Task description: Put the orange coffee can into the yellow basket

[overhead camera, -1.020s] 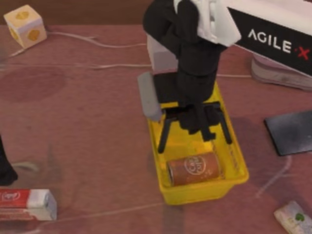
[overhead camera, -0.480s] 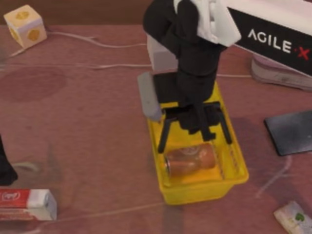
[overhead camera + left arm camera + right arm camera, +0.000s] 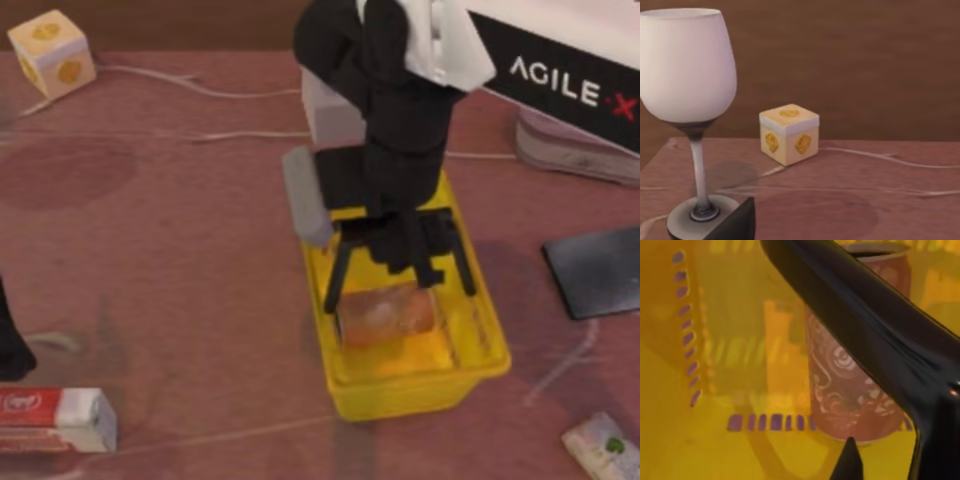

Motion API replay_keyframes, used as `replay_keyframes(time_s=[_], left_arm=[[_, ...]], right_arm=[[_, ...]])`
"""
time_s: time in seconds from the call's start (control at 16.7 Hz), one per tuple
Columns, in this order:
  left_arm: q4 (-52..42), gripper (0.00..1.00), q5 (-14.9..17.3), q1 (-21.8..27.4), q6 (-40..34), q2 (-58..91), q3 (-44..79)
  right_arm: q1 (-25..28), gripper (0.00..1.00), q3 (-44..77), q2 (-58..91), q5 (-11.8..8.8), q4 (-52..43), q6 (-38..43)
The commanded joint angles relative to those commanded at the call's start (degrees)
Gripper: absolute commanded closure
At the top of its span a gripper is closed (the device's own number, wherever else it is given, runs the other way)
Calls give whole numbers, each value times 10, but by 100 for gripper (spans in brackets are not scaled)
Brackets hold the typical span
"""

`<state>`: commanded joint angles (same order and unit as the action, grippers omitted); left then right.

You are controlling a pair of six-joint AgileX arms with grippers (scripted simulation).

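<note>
The orange coffee can (image 3: 388, 312) lies on its side inside the yellow basket (image 3: 420, 395), loose on the floor under the black handle (image 3: 340, 265). In the right wrist view the can (image 3: 850, 390) shows pale swirl markings, with the handle (image 3: 865, 330) crossing in front of it. My right gripper (image 3: 402, 262) hangs over the basket's far half, open, with nothing between its fingers; one fingertip (image 3: 850, 462) shows just short of the can. My left gripper (image 3: 840, 232) is parked at the table's left edge, open, beside a wine glass.
A pale cube box (image 3: 52, 50) sits at the far left and a wine glass (image 3: 687, 75) near the left arm. A grey box (image 3: 308, 195) touches the basket's far left corner. A red-and-white carton (image 3: 55, 418), a black pad (image 3: 597, 268) and a white packet (image 3: 605, 447) lie around.
The can has rolled along the basket floor from the near end toward the middle, under the handle. Neither arm has visibly moved.
</note>
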<state>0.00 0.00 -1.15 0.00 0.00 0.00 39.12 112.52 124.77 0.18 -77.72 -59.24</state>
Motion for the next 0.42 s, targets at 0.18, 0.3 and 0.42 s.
replay_keyframes(time_s=[0.18, 0.3, 0.42], left_arm=[[0, 0, 0, 0, 0, 0, 0], [0, 0, 0, 0, 0, 0, 0], [0, 0, 0, 0, 0, 0, 0]], right_arm=[[-8, 100, 37, -9, 0, -47, -10], [-13, 100, 60, -17, 0, -79, -16], [-15, 100, 71, -20, 0, -91, -19]])
